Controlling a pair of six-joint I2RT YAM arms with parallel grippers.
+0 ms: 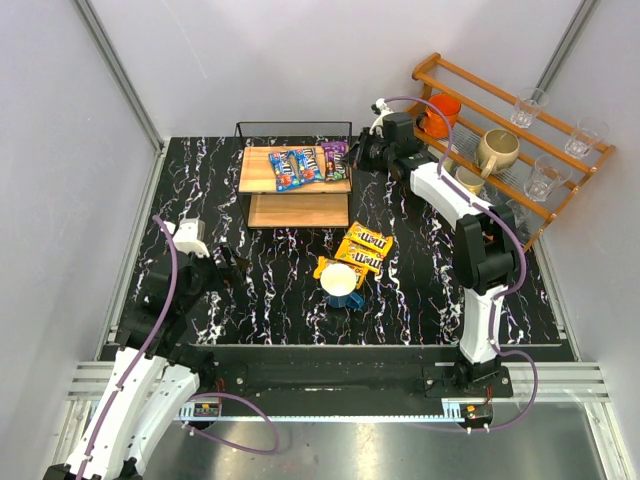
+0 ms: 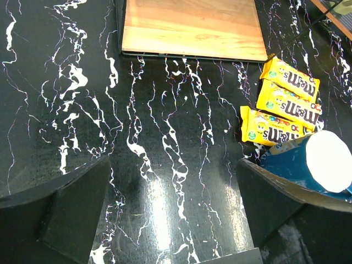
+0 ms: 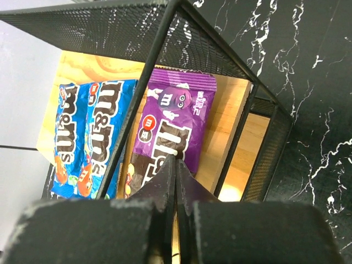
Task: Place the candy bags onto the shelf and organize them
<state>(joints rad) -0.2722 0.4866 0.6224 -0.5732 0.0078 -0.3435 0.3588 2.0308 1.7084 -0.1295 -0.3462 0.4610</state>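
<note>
The shelf (image 1: 258,172) stands at the table's back centre. Its top board holds two blue candy bags (image 1: 285,168) (image 1: 308,163) and the purple bag (image 1: 334,158). Three yellow bags (image 1: 370,238) (image 1: 358,255) (image 1: 328,268) lie on the table in front. My right gripper (image 1: 358,152) is at the shelf's right end, shut, its tips (image 3: 175,160) over the purple bag (image 3: 176,110), with nothing seen between the fingers. The blue bags (image 3: 88,137) lie left of it. My left gripper (image 2: 173,203) is open and empty, high over the table left of the yellow bags (image 2: 289,104).
A blue mug (image 1: 341,283) with a white inside rests against the nearest yellow bag; it also shows in the left wrist view (image 2: 308,165). A reddish-brown rack (image 1: 470,80) at the back right holds mugs (image 1: 496,150) and glasses (image 1: 543,180). The shelf's lower board (image 2: 190,27) is bare.
</note>
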